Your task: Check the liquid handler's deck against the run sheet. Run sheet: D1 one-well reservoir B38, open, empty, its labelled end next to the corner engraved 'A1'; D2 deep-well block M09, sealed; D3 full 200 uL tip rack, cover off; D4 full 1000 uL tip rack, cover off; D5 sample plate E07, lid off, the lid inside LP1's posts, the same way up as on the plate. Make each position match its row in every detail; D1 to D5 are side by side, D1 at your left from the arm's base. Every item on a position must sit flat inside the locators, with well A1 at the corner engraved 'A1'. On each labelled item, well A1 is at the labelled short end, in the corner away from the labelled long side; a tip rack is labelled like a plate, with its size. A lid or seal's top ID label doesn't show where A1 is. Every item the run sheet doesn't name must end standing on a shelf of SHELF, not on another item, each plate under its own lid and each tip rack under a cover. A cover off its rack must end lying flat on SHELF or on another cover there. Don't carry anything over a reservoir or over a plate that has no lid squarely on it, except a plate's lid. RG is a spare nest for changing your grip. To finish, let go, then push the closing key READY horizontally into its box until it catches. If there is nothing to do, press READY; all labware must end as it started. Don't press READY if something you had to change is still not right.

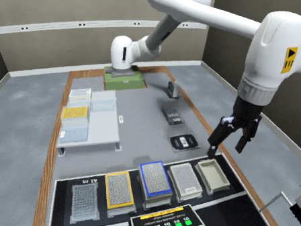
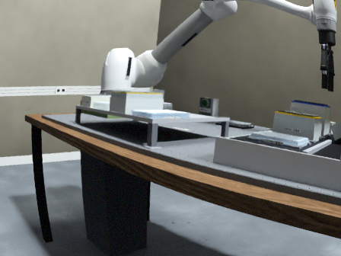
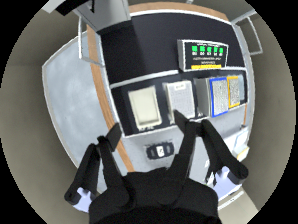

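Observation:
My gripper [image 1: 226, 148] is open and empty. It hangs well above the deck's right end, over the far edge of the open, empty reservoir [image 1: 212, 175]. Left of the reservoir stand the deep-well block [image 1: 185, 181], a blue-rimmed tip rack [image 1: 155, 179], a yellow-rimmed tip rack [image 1: 119, 189] and a clear plate [image 1: 84, 198]. In the wrist view the fingers frame the reservoir [image 3: 145, 108] and the block [image 3: 180, 98]. The side view shows the gripper [image 2: 326, 76] high above the racks.
The shelf [image 1: 89, 124] at the left holds a white rack [image 1: 80, 94], a yellow rack [image 1: 74, 114] and flat covers [image 1: 102, 104]. Two black nests [image 1: 173, 116] [image 1: 183, 141] lie behind the deck. The READY box [image 1: 173, 89] stands farther back. A status panel [image 1: 164, 216] sits in front.

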